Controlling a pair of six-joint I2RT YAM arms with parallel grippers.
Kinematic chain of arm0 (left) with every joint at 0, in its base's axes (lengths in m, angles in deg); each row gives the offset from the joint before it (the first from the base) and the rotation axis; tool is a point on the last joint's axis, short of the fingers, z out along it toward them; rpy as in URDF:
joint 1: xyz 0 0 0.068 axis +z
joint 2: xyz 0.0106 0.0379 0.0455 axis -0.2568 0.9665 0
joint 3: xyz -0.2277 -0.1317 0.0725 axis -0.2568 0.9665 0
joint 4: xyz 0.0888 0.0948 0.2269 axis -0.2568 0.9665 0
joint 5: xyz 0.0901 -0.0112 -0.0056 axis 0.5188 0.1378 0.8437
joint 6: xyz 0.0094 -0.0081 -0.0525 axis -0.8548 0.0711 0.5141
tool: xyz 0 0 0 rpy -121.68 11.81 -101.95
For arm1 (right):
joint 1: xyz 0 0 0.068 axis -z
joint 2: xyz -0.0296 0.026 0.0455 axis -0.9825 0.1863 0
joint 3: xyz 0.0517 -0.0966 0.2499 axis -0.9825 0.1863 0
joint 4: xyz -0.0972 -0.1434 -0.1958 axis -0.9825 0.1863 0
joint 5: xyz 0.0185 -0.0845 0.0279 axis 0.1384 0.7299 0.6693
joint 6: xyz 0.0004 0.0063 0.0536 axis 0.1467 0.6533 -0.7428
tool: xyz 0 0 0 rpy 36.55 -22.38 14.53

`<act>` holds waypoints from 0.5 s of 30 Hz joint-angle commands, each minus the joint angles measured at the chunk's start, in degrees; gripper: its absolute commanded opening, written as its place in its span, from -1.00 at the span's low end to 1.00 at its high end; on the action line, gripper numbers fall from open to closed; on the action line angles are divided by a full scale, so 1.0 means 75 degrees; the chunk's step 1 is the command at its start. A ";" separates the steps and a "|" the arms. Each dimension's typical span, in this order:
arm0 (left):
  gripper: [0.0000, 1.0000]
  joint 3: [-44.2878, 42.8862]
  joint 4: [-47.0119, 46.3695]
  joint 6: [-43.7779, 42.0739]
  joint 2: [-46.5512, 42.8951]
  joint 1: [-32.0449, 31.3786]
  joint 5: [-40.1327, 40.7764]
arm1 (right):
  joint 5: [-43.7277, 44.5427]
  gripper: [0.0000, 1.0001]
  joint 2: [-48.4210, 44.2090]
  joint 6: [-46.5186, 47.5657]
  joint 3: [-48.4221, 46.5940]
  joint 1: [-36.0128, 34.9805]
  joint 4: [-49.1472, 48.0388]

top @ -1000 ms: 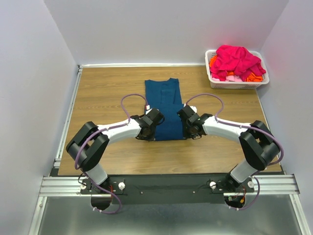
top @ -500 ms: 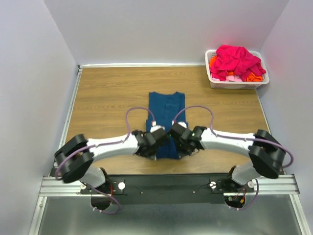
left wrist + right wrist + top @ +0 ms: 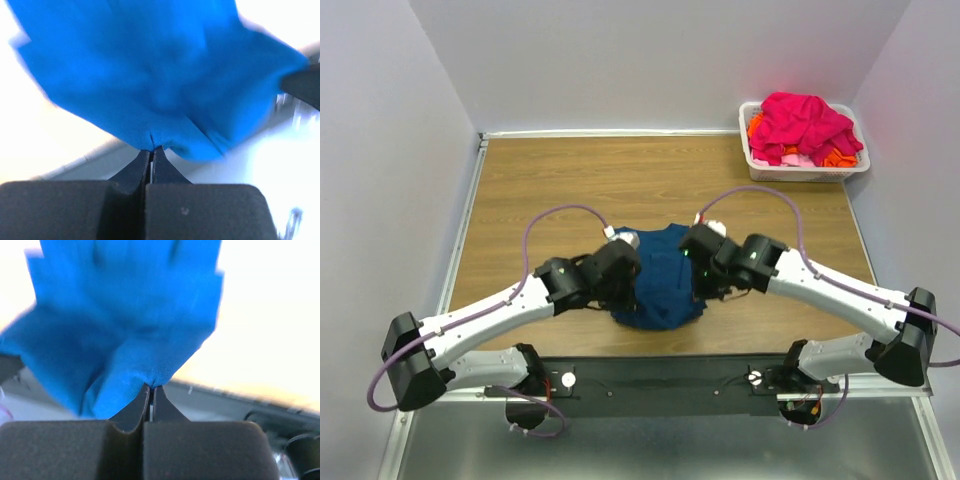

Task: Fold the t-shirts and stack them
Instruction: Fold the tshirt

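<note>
Both left tool (image 3: 151, 152), right tool (image 3: 151, 390) pinch blue t-shirt (image 3: 660, 285); basket (image 3: 805, 173) holds pink shirts (image 3: 805, 120), apparently.

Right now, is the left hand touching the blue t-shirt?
Touching. The left wrist view shows the left hand shut on the blue t-shirt, its edge pinched between the jaws.

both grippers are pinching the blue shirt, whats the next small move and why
Probably move both arms together toward the far side of the table and lower, laying the pinched edge flat. The left gripper and right gripper are each shut on an edge of the blue shirt, which sits bunched between them.
</note>
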 commanded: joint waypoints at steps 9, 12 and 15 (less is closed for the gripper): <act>-1.00 -0.1520 -0.0804 -0.2802 0.0605 0.2775 0.0181 | 0.0913 -0.99 0.1350 0.2705 -0.2818 0.2207 0.0005; -1.00 -0.1496 -0.1191 -0.3201 0.0863 0.3361 -0.0077 | 0.0621 -0.99 0.1725 0.3126 -0.3076 0.2710 -0.0252; -1.00 -0.1473 -0.1578 -0.3541 0.1215 0.3889 -0.0662 | 0.0129 -0.99 0.2135 0.3478 -0.3218 0.3249 -0.0557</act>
